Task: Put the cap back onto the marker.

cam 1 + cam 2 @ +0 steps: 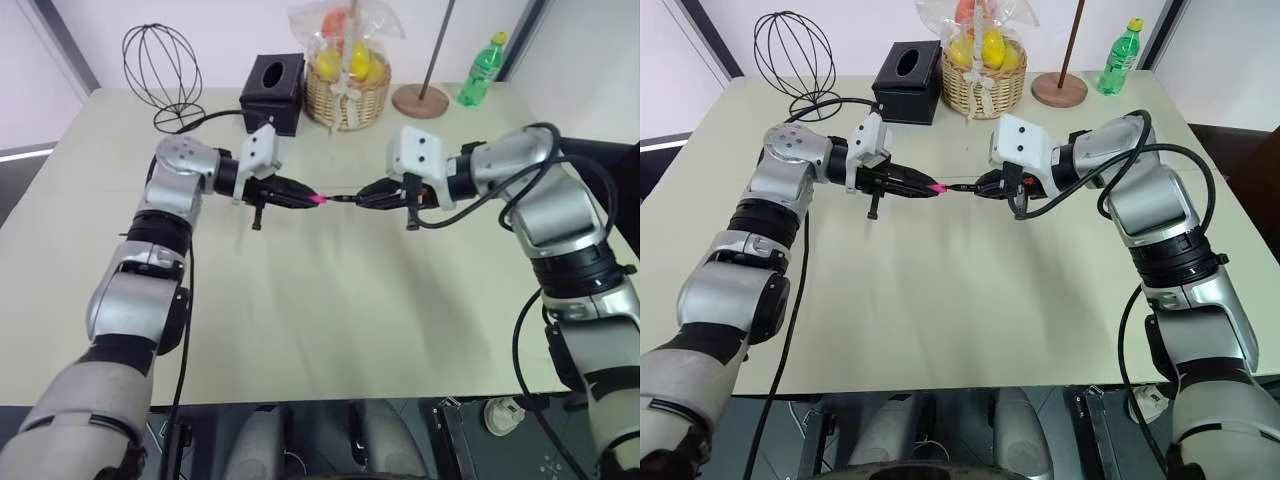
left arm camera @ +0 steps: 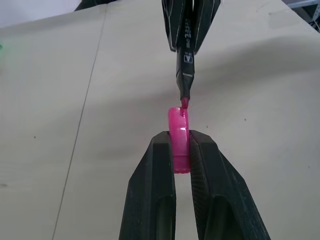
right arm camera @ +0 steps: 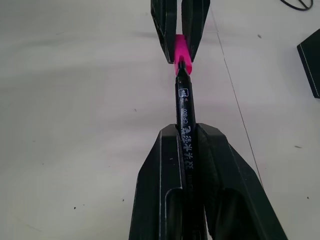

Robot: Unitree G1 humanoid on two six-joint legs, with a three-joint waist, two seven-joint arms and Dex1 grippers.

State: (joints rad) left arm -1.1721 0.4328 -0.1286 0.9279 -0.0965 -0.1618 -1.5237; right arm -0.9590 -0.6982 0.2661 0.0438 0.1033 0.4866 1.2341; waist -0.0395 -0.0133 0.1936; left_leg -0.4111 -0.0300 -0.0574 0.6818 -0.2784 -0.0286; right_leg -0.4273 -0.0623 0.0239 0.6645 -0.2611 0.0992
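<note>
Left gripper [image 2: 182, 150] clamped on pink cap [image 2: 178, 137], right gripper [image 3: 189, 132] clamped on dark marker [image 3: 184, 107], marker tip just touching the cap's open mouth, above the table [image 1: 330, 300].

Silver-grey jointed arms, black cables, white wrist housings, left claw [image 1: 300, 196] black-fingered

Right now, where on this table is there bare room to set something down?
The whole near half of the table, below the two hands, lies bare. The far right corner holds the green bottle. The far edge is crowded: wire frame, black tissue box, fruit basket, round wooden base.
</note>
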